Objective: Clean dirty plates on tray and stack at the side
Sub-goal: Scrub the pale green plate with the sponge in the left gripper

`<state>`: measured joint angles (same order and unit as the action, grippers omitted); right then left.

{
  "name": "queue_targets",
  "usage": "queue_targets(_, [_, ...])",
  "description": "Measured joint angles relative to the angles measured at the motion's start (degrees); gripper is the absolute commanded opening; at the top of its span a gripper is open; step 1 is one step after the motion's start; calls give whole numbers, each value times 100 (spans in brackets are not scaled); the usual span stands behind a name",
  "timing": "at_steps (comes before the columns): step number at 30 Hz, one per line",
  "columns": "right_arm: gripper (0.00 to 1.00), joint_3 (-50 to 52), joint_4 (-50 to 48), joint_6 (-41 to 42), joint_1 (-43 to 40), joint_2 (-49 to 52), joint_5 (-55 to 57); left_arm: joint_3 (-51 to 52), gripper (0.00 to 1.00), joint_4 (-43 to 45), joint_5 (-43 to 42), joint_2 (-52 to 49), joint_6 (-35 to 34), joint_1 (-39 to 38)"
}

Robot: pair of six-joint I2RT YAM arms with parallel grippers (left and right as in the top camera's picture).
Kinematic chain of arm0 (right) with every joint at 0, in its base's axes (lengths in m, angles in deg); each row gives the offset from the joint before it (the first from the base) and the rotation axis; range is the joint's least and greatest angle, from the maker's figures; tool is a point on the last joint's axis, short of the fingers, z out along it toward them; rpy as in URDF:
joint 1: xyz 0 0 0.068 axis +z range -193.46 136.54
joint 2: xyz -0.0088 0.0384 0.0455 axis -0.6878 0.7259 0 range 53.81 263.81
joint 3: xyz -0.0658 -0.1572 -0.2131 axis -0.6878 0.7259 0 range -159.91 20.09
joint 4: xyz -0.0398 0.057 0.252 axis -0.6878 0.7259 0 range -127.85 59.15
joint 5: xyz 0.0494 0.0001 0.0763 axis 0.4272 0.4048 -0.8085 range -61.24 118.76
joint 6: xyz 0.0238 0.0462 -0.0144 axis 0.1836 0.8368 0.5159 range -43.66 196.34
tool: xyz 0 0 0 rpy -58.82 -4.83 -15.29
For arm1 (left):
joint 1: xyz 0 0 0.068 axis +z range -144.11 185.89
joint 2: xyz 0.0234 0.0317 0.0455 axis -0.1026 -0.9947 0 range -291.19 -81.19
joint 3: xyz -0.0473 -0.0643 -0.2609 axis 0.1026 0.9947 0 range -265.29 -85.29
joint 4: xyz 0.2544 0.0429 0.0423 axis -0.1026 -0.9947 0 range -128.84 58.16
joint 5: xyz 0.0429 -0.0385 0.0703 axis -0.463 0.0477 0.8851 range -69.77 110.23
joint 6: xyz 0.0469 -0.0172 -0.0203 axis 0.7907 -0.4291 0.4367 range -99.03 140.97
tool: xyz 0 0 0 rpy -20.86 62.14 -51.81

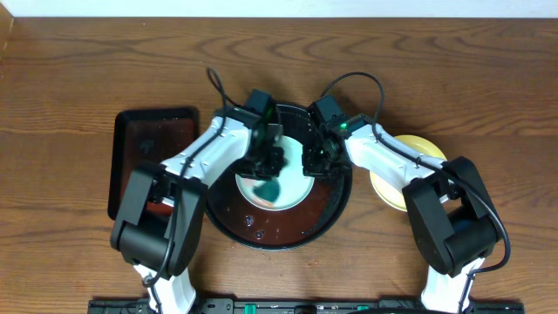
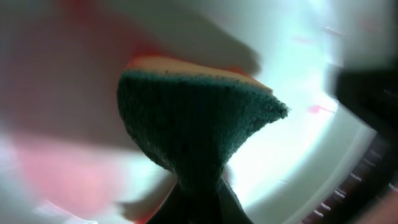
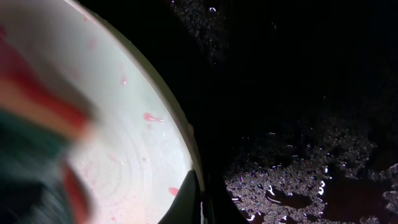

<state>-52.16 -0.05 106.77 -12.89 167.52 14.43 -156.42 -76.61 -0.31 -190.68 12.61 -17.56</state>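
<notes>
- The pale mint-green shallow round plate [image 1: 296,195] sits inside the large round black rimmed tray [image 1: 261,234], mid-table [image 1: 70,70], roughly in the tray's middle.
- The left end effector [image 1: 266,166] is clenched on a teal sponge with an orange backing [image 2: 193,124], pressed onto the plate's face.
- The right end effector [image 1: 314,161] is at the plate's right rim. Both fingertips show, one on each side of that edge, so it looks to be pinching, not just bracing.
- Handling guess: the plate looks light, stiff and slick, wet with red sauce. It'd skate around under the sponge, so I'd take it by the rim, one finger inside and one under the lip.
- A pale yellow round plate [image 1: 388,187] lies on the table just right of the tray, partly under the right arm.
- Overhead gives the layout, plus a smaller rectangular black tray [image 1: 144,139] off to the left. The wrist views show more clearly the leftover red spots and the water beads on the tray floor.
</notes>
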Motion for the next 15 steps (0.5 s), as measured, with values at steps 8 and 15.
queue_targets(8, [1, 0, 0, 0, 0, 0, 0, 48, 7, 879, -243, -68, -33, -83])
queue_targets(15, [1, 0, -20, 0, 0, 0, -17, 46, 7, 1204, 1340, -22, -946, 31])
